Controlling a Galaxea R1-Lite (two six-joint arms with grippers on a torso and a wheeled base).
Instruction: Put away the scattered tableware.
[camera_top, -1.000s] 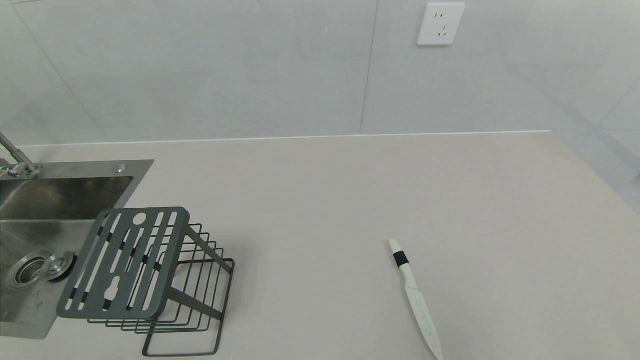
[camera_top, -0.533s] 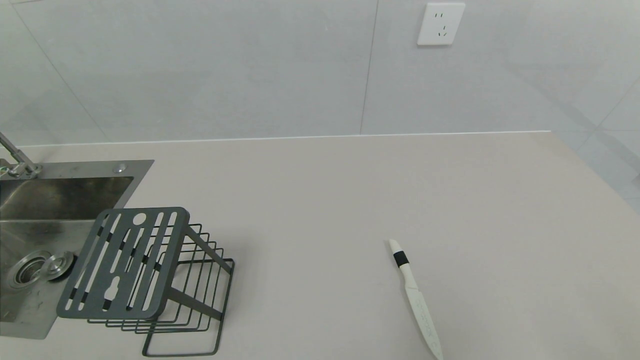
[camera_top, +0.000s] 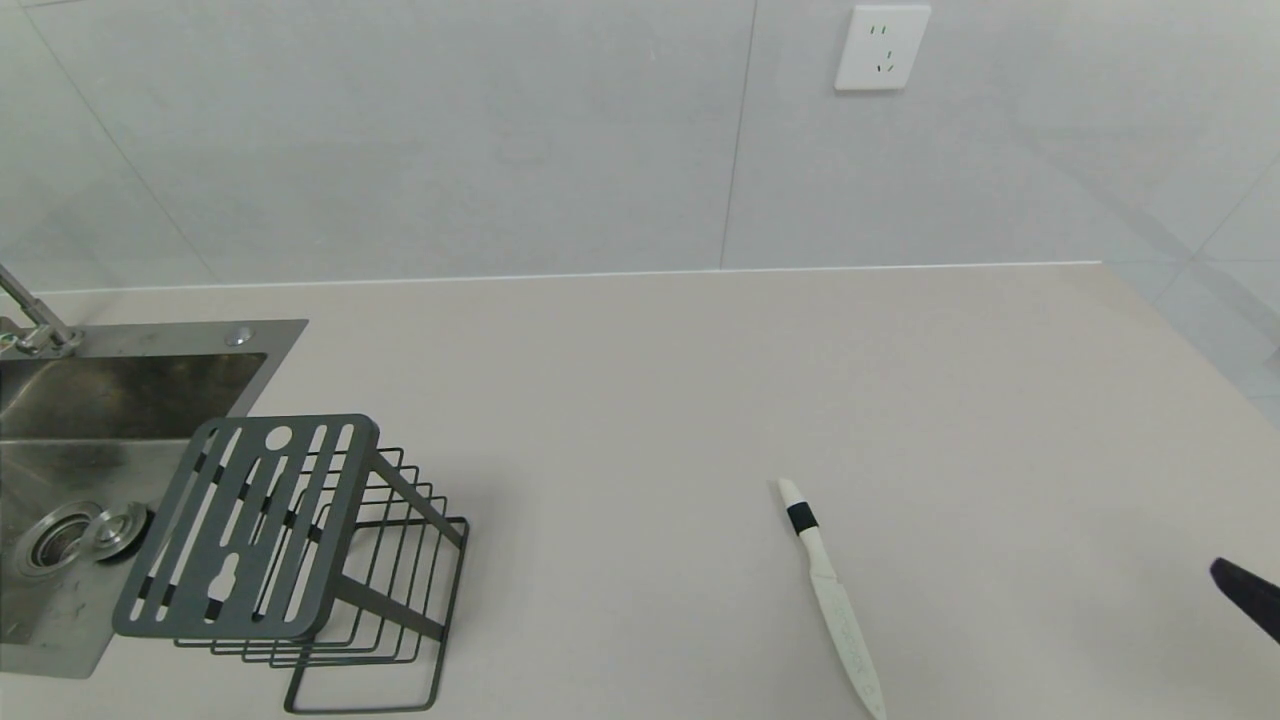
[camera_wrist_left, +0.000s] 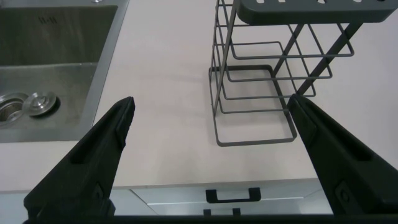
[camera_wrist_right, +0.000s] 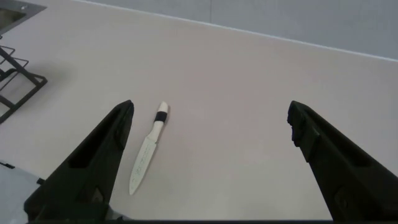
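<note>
White knife lies flat near the countertop's front edge, right of centre. The right gripper and left gripper both hang with jaws apart; pinching so flat a blade could skid it off that edge.

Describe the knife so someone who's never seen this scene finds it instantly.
Start at the beige countertop with the steel sink at its left end and a dark wire rack beside it. Right of the rack, near the front edge, the knife lies flat on bare counter. Unlike the dark rack, it is white, with a black band round its handle.
</note>
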